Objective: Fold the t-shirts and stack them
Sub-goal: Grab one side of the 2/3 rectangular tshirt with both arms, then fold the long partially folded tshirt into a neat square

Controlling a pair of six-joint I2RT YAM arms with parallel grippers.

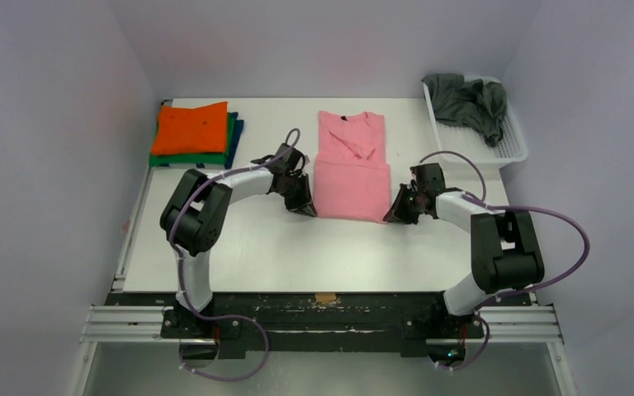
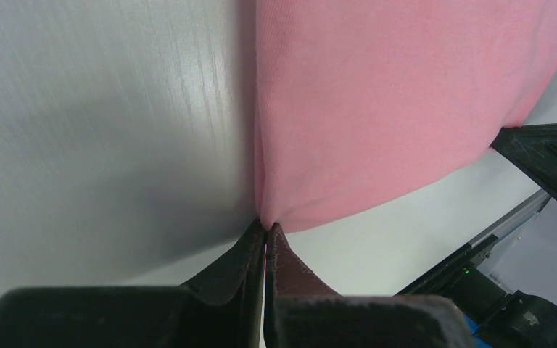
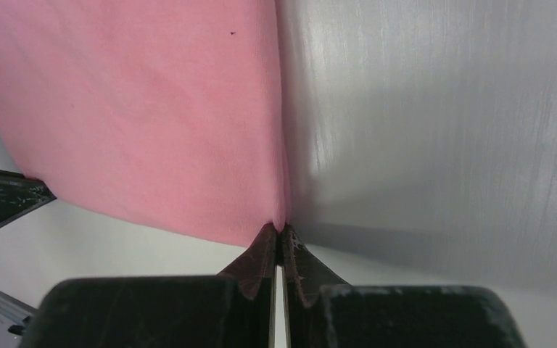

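Your L gripper (image 2: pixel 265 230) & R gripper (image 3: pixel 280 232) are both closed, each pinching a near corner of the salmon pink t-shirt (image 1: pixel 352 169), which lies flat mid table (image 1: pixel 256 247). Orange t-shirt (image 1: pixel 190 128) tops the green t-shirt (image 1: pixel 186 159) far left. Dark grey t-shirt (image 1: pixel 466 103) sits in the white basket (image 1: pixel 516 153), far right.

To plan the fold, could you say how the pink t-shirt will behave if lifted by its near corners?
Probably floppy: the pink t-shirt lies creased, so it should sag between the left gripper and right gripper. Likely light: thin cloth.
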